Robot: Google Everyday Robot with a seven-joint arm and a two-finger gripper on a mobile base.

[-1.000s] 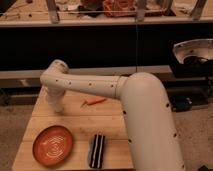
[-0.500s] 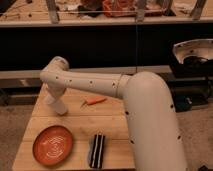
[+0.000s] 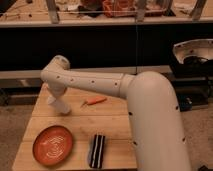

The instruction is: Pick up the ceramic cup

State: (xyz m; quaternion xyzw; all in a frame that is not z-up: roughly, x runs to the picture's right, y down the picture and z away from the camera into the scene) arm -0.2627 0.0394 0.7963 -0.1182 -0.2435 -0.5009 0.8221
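My white arm reaches from the right across the wooden table point(image 3: 107, 127) to its far left. My gripper point(image 3: 56, 99) is at the arm's end, pointing down over the table's left side, mostly hidden by the wrist. A small pale whitish shape point(image 3: 61, 106) sticks out tilted just below the wrist, right at the gripper. I cannot tell whether it is the ceramic cup or part of the gripper. No other cup shows on the table.
An orange plate point(image 3: 53, 145) lies at the front left. A thin orange object point(image 3: 95, 101) lies mid-table in front of the arm. A black-and-white striped object point(image 3: 97, 150) lies near the front edge. Dark shelving stands behind the table, and my arm's bulk covers the right side.
The arm's end and the pale shape below it have shifted slightly to the right. Nothing else has moved.
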